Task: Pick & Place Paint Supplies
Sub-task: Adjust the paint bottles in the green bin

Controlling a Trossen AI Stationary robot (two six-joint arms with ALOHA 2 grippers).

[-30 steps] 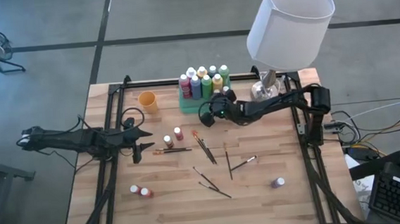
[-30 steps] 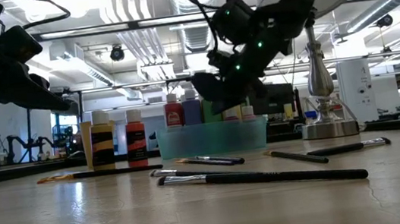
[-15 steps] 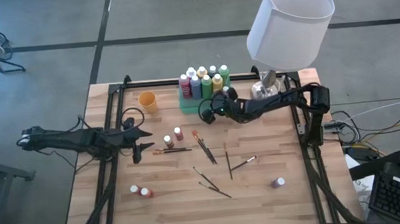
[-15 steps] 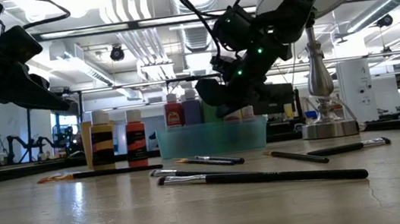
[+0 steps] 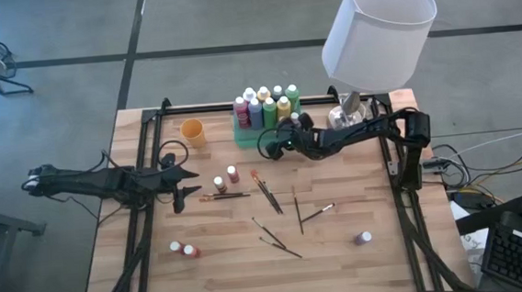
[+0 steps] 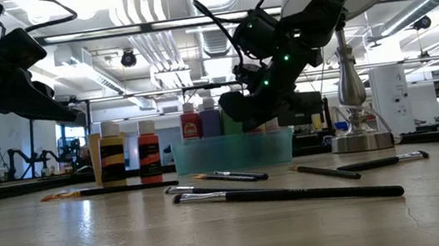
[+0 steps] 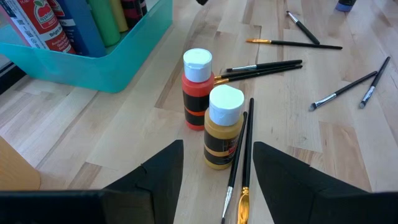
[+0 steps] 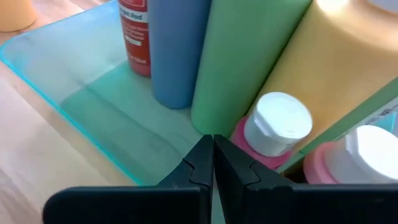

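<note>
1. Bottles near the bench's front edge: two red-toned ones [image 5: 183, 250] toward the front left corner and a purple one [image 5: 364, 238] toward the front right, all yet to be moved.
2. Brushes [image 5: 297, 210] lie scattered mid-bench, some side by side in pairs; none is stowed yet.
3. Left tool [image 5: 180, 191], near the left edge, hangs with fingers spread and empty, pointed at a red bottle [image 7: 197, 89] and an ochre bottle [image 7: 223, 127] standing side by side, an orange-tipped brush [image 7: 237, 163] just beside them.
4. Right tool [image 5: 269, 149], fingers pressed together and holding nothing, sits at the tray's [image 5: 253, 139] front edge, just over a pink bottle [image 8: 271, 134] inside.
5. Tray at the back edge holds about ten bottles, so the job looks roughly half done.
6. Labels are mostly too small to read; the tray's red bottle shows a fruit picture and the word 'Red'.
</note>
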